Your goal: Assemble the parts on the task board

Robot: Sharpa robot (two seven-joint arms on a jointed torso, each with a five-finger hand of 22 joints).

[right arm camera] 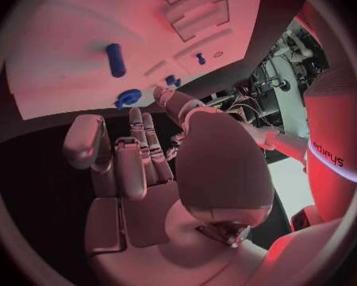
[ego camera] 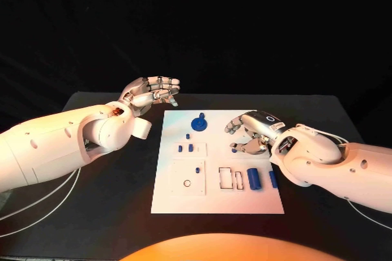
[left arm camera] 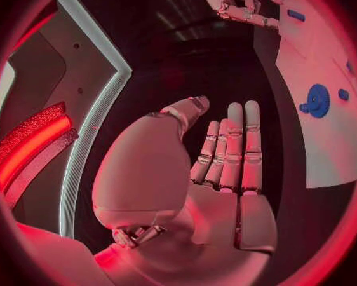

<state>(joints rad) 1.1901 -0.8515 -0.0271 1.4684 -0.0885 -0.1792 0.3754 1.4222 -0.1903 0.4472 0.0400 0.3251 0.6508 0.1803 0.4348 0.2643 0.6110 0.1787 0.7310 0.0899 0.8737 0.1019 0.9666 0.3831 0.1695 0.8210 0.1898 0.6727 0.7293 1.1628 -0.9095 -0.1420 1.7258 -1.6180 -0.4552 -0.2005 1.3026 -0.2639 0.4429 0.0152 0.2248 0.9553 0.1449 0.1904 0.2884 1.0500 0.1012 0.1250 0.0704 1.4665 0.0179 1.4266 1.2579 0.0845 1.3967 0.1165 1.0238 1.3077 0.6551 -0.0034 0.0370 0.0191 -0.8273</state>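
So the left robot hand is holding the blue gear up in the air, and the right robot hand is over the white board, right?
Not quite. The left robot hand holds nothing; its fingers are apart and empty beyond the task board's far left corner. The head view shows the blue gear lying on the board. The right robot hand is over the board, as you said.

1. A black table (ego camera: 106,176) carries everything; its dark top runs out past the plate on all sides.
2. A white task board (ego camera: 245,201) lies flat on the middle of the table, its long sides running away from the robot.
3. Thin white cables (ego camera: 57,201) trail over the table's near left part, beside the board and apart from it; whether they touch the tabletop cannot be told.
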